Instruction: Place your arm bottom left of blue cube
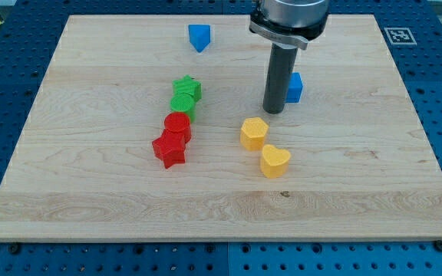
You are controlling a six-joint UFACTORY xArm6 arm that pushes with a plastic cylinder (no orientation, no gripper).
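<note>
While the dark rod stands upright over the wooden board (405,192), my tip (273,112) rests on the wood just to the view's left of the blue cube (295,87) and slightly toward the view's bottom of it; the rod's shaft covers the cube's left edge, so whether the two touch cannot be told; the tool is a bare rod that holds nothing. The blue cube itself sits in the board's upper half, right of centre in the view. A second blue block (199,36), wedge-like in shape, lies well apart near the view's top, left of the rod. Below the tip, toward the view's bottom, a yellow hexagonal block (254,133) sits near it, and a yellow heart-shaped block (275,161) lies just beside that one, lower and to the right. Left of centre, four blocks form a close column: a green star (187,88) at the top; a green round block (183,105) touching it below; a red round block (177,126) under that; a red star (169,149) at the bottom of the run. A blue pegboard (436,107) surrounds the board; a small printed marker (398,35) sits at the board's upper right corner.
</note>
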